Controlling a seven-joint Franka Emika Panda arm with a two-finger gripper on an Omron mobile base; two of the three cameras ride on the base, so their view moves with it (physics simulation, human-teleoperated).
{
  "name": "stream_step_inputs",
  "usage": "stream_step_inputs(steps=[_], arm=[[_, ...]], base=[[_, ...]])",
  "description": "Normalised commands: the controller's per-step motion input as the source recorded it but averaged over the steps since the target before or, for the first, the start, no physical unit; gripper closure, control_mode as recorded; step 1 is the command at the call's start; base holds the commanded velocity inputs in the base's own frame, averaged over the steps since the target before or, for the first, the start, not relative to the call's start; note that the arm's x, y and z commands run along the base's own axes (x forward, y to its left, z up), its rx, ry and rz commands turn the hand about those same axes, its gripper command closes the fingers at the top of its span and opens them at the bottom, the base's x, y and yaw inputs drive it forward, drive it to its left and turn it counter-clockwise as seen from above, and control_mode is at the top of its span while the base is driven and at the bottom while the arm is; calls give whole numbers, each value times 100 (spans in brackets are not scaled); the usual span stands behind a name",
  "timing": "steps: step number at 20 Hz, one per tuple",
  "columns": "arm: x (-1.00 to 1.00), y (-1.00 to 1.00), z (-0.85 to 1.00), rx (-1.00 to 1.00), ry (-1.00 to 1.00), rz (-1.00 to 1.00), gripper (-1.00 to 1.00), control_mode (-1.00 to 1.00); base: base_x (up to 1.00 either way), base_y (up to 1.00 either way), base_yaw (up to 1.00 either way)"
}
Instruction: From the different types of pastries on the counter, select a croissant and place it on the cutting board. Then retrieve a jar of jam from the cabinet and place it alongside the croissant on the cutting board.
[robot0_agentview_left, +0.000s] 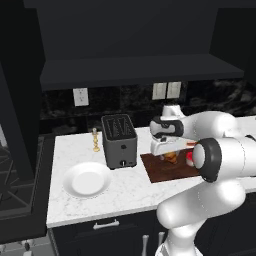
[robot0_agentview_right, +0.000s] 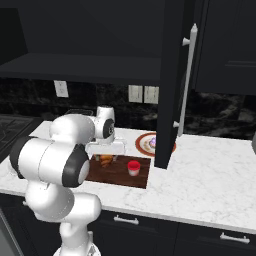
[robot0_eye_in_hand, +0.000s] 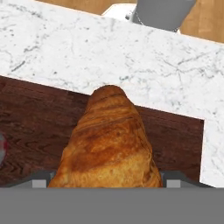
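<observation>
The golden-brown croissant (robot0_agentview_left: 171, 158) (robot0_agentview_right: 106, 160) (robot0_eye_in_hand: 109, 144) is held above the dark reddish cutting board (robot0_agentview_left: 159, 173) (robot0_agentview_right: 116, 176) (robot0_eye_in_hand: 30, 127). My gripper (robot0_agentview_left: 169, 153) (robot0_agentview_right: 106, 155) (robot0_eye_in_hand: 108, 182) is closed on it, with one finger on each side of the pastry. The red-lidded jar of jam (robot0_agentview_right: 133, 167) (robot0_agentview_left: 189, 158) stands on the same board just right of the croissant, partly behind my arm in the left base view. The purple-topped pastry (robot0_agentview_right: 151, 143) sits on the counter (robot0_agentview_right: 210, 170) behind the board. Overhead is the dark cabinet (robot0_agentview_left: 140, 70).
A dark toaster (robot0_agentview_left: 119, 141) stands left of the board, with a white plate (robot0_agentview_left: 87, 180) in front of it and a small gold candlestick (robot0_agentview_left: 95, 140) beside it. An orange-rimmed plate (robot0_agentview_right: 141, 148) holds the purple pastry. An open cabinet door (robot0_agentview_right: 172, 85) hangs right of the board.
</observation>
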Motion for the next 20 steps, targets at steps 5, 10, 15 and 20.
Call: stream_step_inputs(steps=[5, 10, 15, 20], arm=[[-2, -17, -27, 0, 0, 5, 100, -100], [-12, 0, -31, 0, 0, 1, 100, -100], [-6, -1, -25, 0, -2, 0, 100, -100], [-4, -6, -27, 0, -3, 0, 100, -100]], base=[[0, 0, 0], [0, 0, 0], [0, 0, 0], [0, 0, 0]])
